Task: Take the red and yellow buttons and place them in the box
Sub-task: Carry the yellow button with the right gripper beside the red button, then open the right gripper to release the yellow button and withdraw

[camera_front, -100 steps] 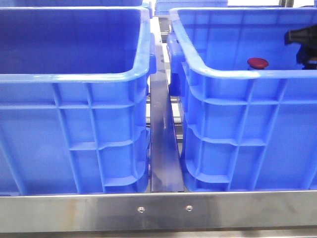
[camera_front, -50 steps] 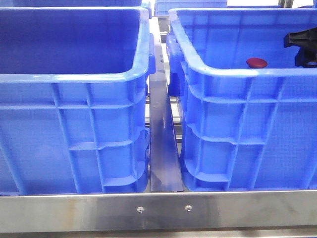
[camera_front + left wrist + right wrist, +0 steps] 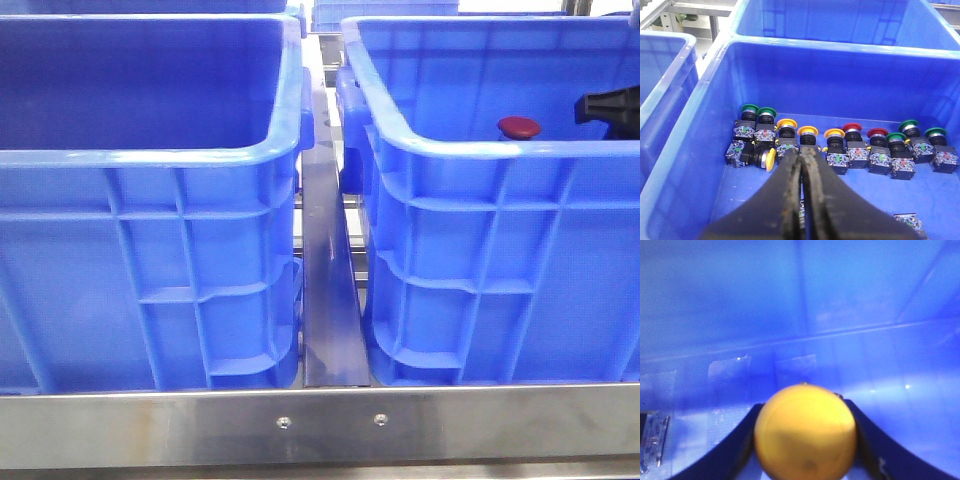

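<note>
Progress: our right gripper point(image 3: 805, 440) clamps a yellow button point(image 3: 806, 432), undelivered; left gripper point(image 3: 801, 170) closed, empty; red button point(image 3: 519, 127) sits in the crate point(image 3: 450, 150).

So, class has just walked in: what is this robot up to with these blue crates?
It is sorting push buttons. The right end effector is shut on a yellow button inside a blue crate. The left end effector is closed and empty, above a row of green, yellow and red buttons in another crate. From the front, one red button already sits in the right-hand crate.
</note>
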`<action>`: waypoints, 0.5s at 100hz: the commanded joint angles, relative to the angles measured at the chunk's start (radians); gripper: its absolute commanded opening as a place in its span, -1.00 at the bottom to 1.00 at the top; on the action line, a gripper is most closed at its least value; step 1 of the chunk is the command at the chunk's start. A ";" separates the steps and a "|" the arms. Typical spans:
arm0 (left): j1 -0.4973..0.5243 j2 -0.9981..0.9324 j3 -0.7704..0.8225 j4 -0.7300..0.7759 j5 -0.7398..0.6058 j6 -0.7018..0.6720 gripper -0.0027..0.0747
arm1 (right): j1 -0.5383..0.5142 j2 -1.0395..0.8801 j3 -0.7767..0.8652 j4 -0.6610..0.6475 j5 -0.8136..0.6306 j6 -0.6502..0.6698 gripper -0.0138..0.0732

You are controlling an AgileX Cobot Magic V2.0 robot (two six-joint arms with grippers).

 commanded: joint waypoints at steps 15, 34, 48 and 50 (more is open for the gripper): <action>-0.001 0.007 -0.028 0.001 -0.079 -0.001 -0.98 | -0.001 -0.071 -0.003 0.003 0.017 -0.007 0.51; -0.001 0.007 -0.028 0.001 -0.079 -0.001 -0.98 | -0.001 -0.149 -0.003 0.003 0.011 -0.007 0.52; -0.001 0.007 -0.028 0.001 -0.079 -0.001 -0.98 | -0.001 -0.220 -0.003 0.003 0.015 -0.007 0.52; -0.001 0.007 -0.028 0.001 -0.079 -0.001 -0.98 | -0.001 -0.232 -0.002 0.003 0.016 -0.007 0.52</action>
